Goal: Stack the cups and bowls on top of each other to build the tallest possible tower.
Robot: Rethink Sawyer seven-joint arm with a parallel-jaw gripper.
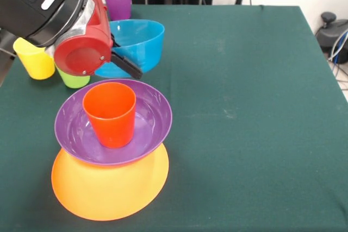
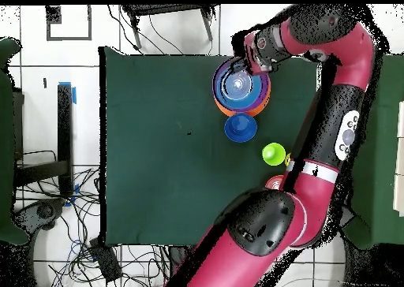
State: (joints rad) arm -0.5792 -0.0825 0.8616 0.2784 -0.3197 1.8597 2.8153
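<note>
Four cups showed in the front view. The orange-red cup [image 1: 110, 113] stood upright inside the wide purple bowl [image 1: 149, 120], just below the gripper [image 1: 126, 64] in the picture. The yellow cup [image 1: 33, 58] and the lime green cup [image 1: 72, 79] stood side by side on the green table [image 1: 244, 107] beside the red wrist housing, to its left in that view. The purple cup [image 1: 117, 0] stood beyond the gripper, toward the far edge.

Four bowls could be counted. The purple bowl sat on top of the very large yellow-orange bowl [image 1: 109, 194], which lay rim-down on the table; those two and the orange-red cup made the tower [image 2: 241, 87]. The light blue bowl [image 1: 136, 42] was held in the gripper, and nothing could be seen inside it.

One dark finger [image 1: 126, 64] stuck out from the housing across the front of the blue bowl, above and apart from the purple bowl's rim. Whether the gripper was spread or pressed together could not be told. No writing or label could be read on anything.
</note>
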